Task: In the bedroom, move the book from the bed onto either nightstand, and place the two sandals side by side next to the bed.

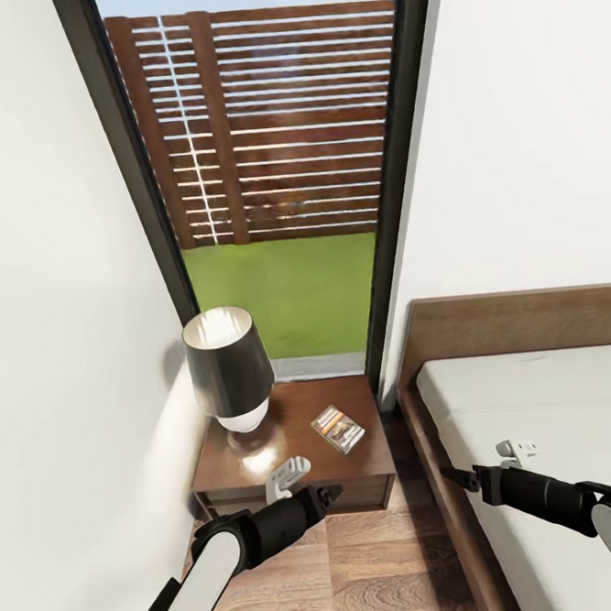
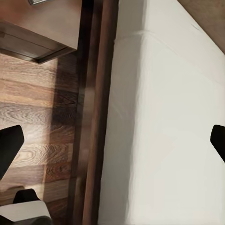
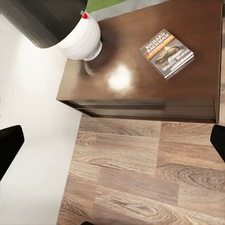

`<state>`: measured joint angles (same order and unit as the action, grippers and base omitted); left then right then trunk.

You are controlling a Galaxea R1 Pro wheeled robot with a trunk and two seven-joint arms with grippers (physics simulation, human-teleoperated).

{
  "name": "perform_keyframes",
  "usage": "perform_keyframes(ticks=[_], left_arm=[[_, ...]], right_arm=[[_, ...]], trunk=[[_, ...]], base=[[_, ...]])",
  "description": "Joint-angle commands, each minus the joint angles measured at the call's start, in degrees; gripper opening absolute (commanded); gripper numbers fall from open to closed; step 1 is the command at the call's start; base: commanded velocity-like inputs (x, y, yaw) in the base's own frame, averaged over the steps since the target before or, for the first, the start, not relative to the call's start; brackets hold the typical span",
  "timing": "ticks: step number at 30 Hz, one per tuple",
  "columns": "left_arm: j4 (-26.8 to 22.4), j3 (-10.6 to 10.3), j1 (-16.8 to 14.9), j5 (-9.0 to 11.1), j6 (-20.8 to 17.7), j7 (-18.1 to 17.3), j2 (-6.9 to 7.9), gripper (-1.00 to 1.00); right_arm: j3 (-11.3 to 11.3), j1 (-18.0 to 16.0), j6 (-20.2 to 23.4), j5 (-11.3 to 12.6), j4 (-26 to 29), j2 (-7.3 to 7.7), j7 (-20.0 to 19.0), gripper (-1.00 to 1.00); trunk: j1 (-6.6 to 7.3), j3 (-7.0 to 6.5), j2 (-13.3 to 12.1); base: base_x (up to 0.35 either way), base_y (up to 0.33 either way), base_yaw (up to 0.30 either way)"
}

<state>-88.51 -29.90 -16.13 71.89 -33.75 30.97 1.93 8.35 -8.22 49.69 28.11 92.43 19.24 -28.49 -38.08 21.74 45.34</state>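
Observation:
The book lies flat on the right part of the dark nightstand, with its cover up; the right wrist view reads its white lettering on the book. The bed stands to the right, its mattress bare. My left gripper hangs over the nightstand's front edge, apart from the book. In the left wrist view the left gripper is open over the bed's side rail. My right gripper hovers above the mattress edge, and the right gripper is open and empty. The sandals are out of view.
A lamp with a dark shade and white base stands on the nightstand's left half. A white wall closes the left side. A tall glass opening is behind the nightstand. A strip of wood floor runs between nightstand and bed.

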Motion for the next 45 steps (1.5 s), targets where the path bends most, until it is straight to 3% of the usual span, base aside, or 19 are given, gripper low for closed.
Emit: perform_keyframes(ticks=[1,45], left_arm=[[-0.09,-0.08,-0.06,0.60,0.07,0.60,0.04,1.00],[0.04,-0.10,-0.12,-0.19,0.08,2.06,-0.17,1.00]], right_arm=[[0.07,-0.05,0.32,-0.07,0.03,0.00,-0.24,1.00],[0.09,0.01,0.23,-0.08,0.03,-0.07,-0.25,1.00]], trunk=[[0.22,-0.11,-0.36],[9.88,-8.01,-18.01]], base=[[0.000,0.000,0.000],[0.000,0.000,0.000]])
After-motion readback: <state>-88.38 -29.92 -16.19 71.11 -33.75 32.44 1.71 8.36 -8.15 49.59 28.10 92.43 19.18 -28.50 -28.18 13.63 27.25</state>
